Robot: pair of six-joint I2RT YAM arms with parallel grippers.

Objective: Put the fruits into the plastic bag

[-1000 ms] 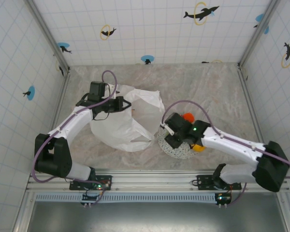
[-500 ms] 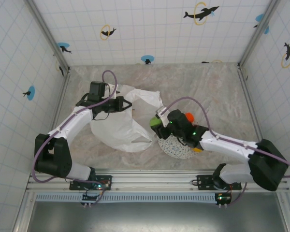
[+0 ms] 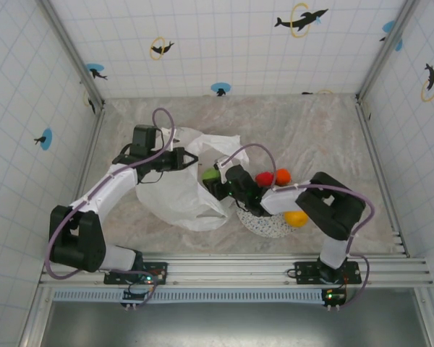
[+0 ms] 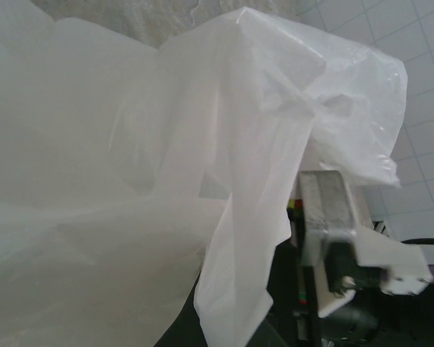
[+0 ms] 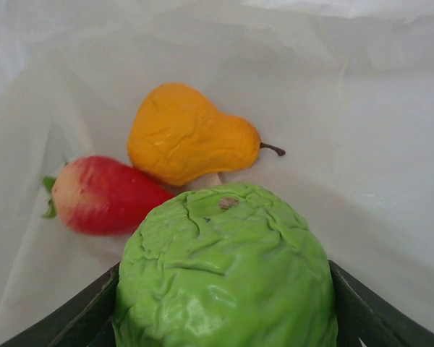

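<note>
The right end effector is clenched on the green cabbage, one finger on each flank. In the top view, this end effector and the cabbage sit at the right-hand mouth of the plastic bag. Straight ahead of the cabbage, on the bag's inner film, lie a yellow-orange pear, its long axis crosswise and stem to the right, and a red strawberry touching it. The left end effector appears clamped on the bag's far rim, propping the mouth up.

Judgement: the drop zone lies directly forward and below, so the right arm is the nearer one. A red fruit and an orange fruit wait right of the bag.
</note>
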